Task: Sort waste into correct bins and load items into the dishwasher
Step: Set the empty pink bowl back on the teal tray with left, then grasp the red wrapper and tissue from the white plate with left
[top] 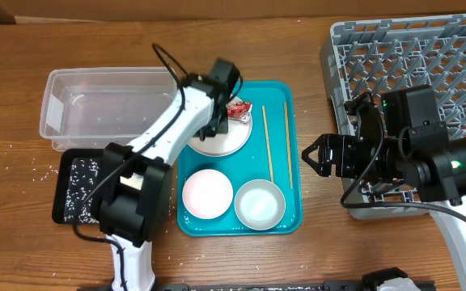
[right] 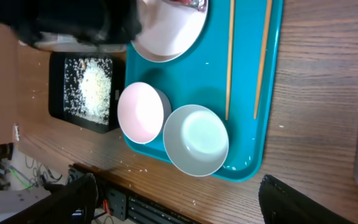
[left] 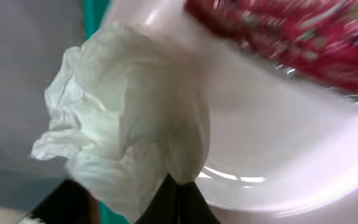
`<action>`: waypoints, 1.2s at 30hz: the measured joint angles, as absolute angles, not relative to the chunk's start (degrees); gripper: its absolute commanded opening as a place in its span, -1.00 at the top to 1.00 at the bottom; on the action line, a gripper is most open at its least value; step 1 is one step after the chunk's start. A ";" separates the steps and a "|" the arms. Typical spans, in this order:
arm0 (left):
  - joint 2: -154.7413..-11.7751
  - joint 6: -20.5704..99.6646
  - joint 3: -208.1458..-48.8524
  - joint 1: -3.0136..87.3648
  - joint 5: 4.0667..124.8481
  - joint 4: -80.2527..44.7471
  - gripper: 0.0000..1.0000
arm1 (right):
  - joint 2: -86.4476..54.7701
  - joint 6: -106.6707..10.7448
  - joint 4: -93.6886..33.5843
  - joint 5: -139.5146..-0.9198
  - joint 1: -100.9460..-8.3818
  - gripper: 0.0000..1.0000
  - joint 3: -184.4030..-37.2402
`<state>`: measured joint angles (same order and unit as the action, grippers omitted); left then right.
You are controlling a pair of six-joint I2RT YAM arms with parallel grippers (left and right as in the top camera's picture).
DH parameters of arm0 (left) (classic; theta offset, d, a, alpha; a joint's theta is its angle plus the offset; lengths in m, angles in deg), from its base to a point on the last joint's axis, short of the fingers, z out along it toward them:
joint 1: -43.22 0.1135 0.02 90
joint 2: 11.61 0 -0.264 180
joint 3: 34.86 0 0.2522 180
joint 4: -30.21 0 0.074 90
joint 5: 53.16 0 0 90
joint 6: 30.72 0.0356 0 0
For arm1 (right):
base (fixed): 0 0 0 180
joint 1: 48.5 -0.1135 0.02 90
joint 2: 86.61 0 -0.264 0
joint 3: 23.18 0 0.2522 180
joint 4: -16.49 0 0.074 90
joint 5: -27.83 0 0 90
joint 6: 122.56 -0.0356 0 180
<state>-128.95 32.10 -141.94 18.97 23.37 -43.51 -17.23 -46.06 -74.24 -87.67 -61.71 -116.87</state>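
— Why is the left gripper (top: 218, 121) held low over the large plate (top: 217, 145)?

— The crumpled white tissue (left: 129, 124) is being taken from there. In the left wrist view it appears to be pinched at its lower end between closed-in fingertips at the plate's rim. The red wrapper (left: 291, 37) is seen lying further in on the same plate.

— Where is the tissue meant to go?

— To one of the bins, it is judged. The clear tub (top: 51, 113) is set just beside the teal tray (top: 285, 220). The black tray (top: 61, 206) is already strewn with rice crumbs (top: 83, 182), so food waste seems to be assigned there.

— And the right gripper (top: 310, 155)?

— It is held spread wide with nothing in it, over the table between the teal tray and the dish rack (top: 427, 48). It is presumably parked clear of the other arm. The chopsticks (top: 268, 145) and two bowls (top: 207, 194) are not yet loaded; they are found on the teal tray.
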 measured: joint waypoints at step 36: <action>-142.02 20.85 -151.25 21.20 38.21 -30.90 0.80 | -17.23 -46.04 -73.62 -86.60 -61.71 -0.69 -116.87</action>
